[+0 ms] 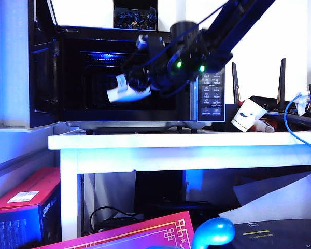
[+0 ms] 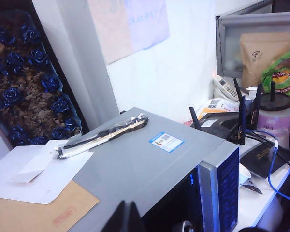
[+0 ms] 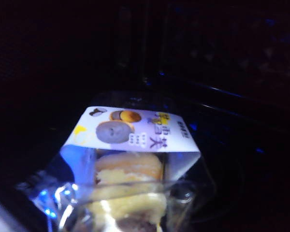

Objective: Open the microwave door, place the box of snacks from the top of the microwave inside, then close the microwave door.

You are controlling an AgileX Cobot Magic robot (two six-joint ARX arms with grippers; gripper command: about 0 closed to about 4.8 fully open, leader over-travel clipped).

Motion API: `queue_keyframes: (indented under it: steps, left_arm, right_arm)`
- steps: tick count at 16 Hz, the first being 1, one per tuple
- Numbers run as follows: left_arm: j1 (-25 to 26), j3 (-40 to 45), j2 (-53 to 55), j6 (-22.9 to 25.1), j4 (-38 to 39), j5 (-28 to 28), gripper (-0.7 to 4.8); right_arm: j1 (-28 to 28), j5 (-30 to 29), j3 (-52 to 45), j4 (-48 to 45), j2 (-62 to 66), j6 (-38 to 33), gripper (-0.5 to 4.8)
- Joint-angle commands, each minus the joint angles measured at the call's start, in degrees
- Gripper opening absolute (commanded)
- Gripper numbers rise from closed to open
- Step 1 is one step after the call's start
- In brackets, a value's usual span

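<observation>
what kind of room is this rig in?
Probably an office or lab corner, not a kitchen: the microwave shares a white table with wifi routers and a desk phone.

I see the box of snacks close up, a clear tub with pale yellow cakes under a printed paper band, against the microwave's dark interior.

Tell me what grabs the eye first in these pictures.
The microwave stands on the white table with its door swung wide open to the left, and the right gripper reaches into the dark cavity holding the box of snacks, a clear tub with pale yellow cakes under a printed label. The left gripper hovers in front of the microwave, facing its grey top and a dark box of blue roses.
</observation>
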State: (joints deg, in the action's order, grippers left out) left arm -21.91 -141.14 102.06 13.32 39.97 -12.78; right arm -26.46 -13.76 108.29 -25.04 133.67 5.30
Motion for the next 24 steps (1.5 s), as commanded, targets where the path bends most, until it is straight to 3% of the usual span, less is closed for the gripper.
queue_keyframes:
  steps: [1,12,14,15,18,19,20,23,24]
  left_arm:
    - [-0.1,-0.1,-0.4,0.2,-0.2,-0.1,-0.05]
    - [-0.1,-0.1,-0.4,0.2,2.7,-0.1,-0.05]
    - [-0.1,-0.1,-0.4,0.2,2.8,-0.1,-0.05]
    - [-0.1,-0.1,-0.4,0.2,2.8,-0.1,-0.05]
    - [-0.1,-0.1,-0.4,0.2,2.9,-0.1,-0.05]
    - [-0.1,-0.1,-0.4,0.2,2.9,-0.1,-0.05]
    - [-0.1,-0.1,-0.4,0.2,2.9,-0.1,-0.05]
    - [-0.1,-0.1,-0.4,0.2,2.9,-0.1,-0.05]
    - [-0.1,-0.1,-0.4,0.2,2.9,-0.1,-0.05]
  right_arm:
    - [-0.8,3.8,0.7,-4.5,1.7,-0.9,2.11]
    - [-2.1,8.2,23.0,0.0,14.8,-3.7,2.11]
    - [-2.1,9.2,23.2,0.1,14.8,-3.6,2.24]
    - [-2.1,9.2,23.2,0.4,14.8,-3.0,2.64]
    - [-2.1,9.2,23.2,1.3,14.8,-2.3,2.66]
    - [-2.1,8.9,23.2,1.4,14.8,-2.2,4.29]
    - [-2.1,8.1,23.2,1.3,14.6,-2.2,4.79]
    - [-2.1,6.8,23.4,5.6,12.9,-2.0,4.79]
    - [-2.1,6.6,23.4,11.0,11.0,-2.0,4.79]
